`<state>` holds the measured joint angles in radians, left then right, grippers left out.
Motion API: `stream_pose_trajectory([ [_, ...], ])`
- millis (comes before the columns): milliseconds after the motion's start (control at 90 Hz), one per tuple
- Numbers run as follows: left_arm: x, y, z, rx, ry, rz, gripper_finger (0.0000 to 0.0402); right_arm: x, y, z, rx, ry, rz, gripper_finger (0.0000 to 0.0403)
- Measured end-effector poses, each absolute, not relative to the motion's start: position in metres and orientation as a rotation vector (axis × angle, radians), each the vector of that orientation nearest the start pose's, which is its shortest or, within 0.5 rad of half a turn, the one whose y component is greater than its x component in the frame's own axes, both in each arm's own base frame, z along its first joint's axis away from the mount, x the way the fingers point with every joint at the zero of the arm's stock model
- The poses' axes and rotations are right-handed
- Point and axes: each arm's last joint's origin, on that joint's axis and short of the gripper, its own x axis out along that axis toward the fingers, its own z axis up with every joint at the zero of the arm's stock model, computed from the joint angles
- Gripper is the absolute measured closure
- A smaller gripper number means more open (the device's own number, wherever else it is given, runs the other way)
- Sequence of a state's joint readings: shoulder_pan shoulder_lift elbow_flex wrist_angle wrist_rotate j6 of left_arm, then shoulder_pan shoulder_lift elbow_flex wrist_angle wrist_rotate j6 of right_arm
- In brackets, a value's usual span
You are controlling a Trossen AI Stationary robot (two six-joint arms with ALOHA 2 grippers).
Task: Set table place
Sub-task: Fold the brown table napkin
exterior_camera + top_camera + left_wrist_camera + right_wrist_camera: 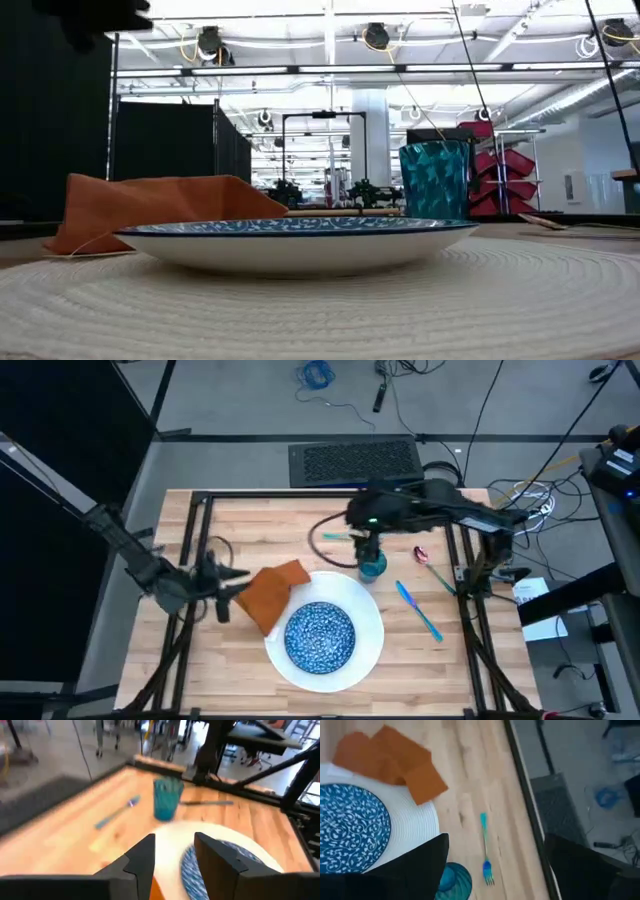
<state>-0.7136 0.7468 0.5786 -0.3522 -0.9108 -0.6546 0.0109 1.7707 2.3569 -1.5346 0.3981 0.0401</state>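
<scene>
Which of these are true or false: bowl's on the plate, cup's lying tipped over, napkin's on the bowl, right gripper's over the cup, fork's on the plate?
1. The blue bowl sits on the white plate. True.
2. The teal cup lies tipped over. False: it stands upright.
3. The napkin covers the bowl. False: it lies beside it, overlapping the plate's edge.
4. The right gripper is above the cup. True.
5. The fork lies on the plate. False: it lies on the table.

Your high view looks straight down on the whole table [240, 660]. Your low view sits at tabletop level, close against the plate [320, 310]. Each wrist camera looks past its own fingers; all four share the cup [372, 567].
</scene>
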Motion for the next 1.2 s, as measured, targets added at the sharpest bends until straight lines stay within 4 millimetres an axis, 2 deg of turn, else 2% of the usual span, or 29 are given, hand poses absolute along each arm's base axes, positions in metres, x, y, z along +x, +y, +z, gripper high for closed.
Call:
stream_pose_trajectory([
  [178, 0.149, -0.099, 0.227, -0.418, 0.394, 0.352, 0.0279, 0.266, -0.004, 0.492, -0.134, 0.858, -0.374, 0.0089],
  [367, 0.164, -0.106, 0.204, -0.510, 0.517, 0.384, 0.0278, 0.248, 0.002, 0.501, -0.136, 0.828, -0.352, 0.0090],
  [644, 0.186, -0.089, 0.184, -0.475, 0.617, 0.494, 0.0246, 0.246, 0.008, 0.502, -0.162, 0.828, -0.316, 0.0090],
  [856, 0.196, -0.075, 0.176, -0.450, 0.706, 0.494, 0.0217, 0.246, 0.009, 0.501, -0.167, 0.829, -0.309, 0.0090],
  [1200, 0.209, -0.071, 0.164, -0.449, 0.782, 0.439, 0.0211, 0.246, 0.009, 0.502, -0.179, 0.831, -0.305, 0.0090],
])
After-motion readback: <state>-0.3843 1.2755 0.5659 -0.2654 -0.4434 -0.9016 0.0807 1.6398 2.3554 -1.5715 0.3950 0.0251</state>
